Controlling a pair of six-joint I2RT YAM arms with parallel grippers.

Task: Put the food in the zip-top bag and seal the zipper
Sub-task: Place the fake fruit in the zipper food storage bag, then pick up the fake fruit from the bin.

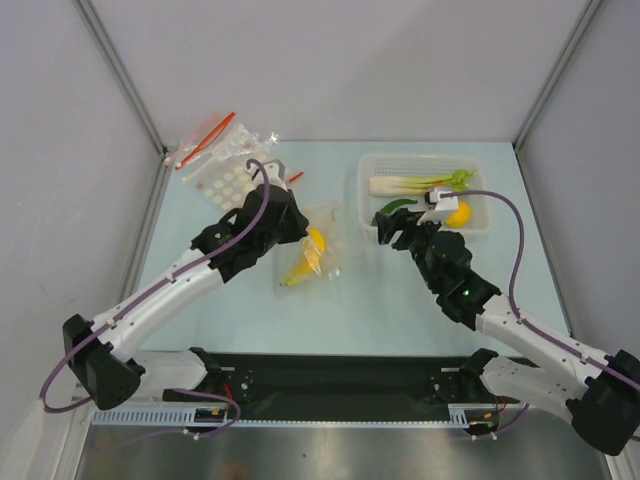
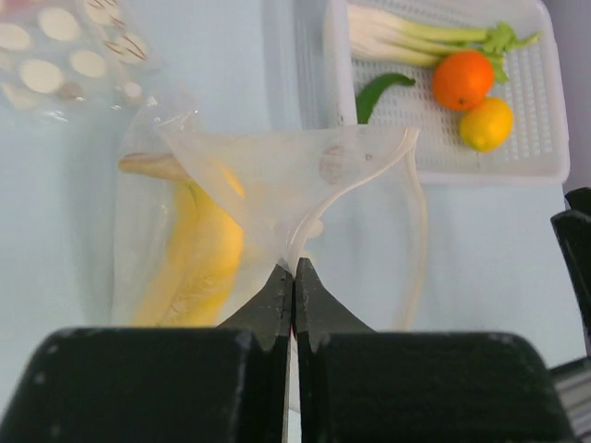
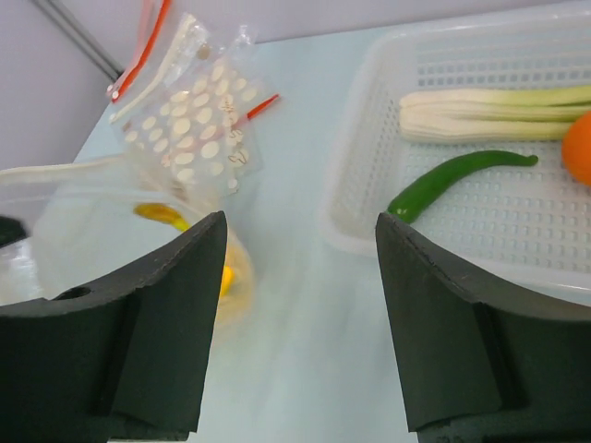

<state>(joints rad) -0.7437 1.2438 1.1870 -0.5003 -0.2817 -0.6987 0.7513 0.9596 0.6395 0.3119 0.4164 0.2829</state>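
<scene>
The zip-top bag [image 1: 312,255] lies at the table's middle with the yellow banana [image 1: 300,270] inside. My left gripper [image 1: 298,228] is shut on the bag's mouth edge, lifting one flap; the left wrist view shows the closed jaws [image 2: 294,269] pinching the film, the banana [image 2: 199,258] behind it, and the pale zipper strip [image 2: 421,208] curving on the right. My right gripper [image 1: 392,232] is open and empty between bag and basket; it also shows in the right wrist view [image 3: 300,231]. The leek [image 2: 416,37], orange [image 2: 462,78], lemon [image 2: 487,123] and dark green vegetable [image 2: 380,90] lie in the basket.
The white mesh basket [image 1: 372,190] stands at the back right. A heap of spare dotted bags with red strips [image 1: 225,160] lies at the back left, also seen in the right wrist view [image 3: 194,120]. Grey walls close in the table's sides and back.
</scene>
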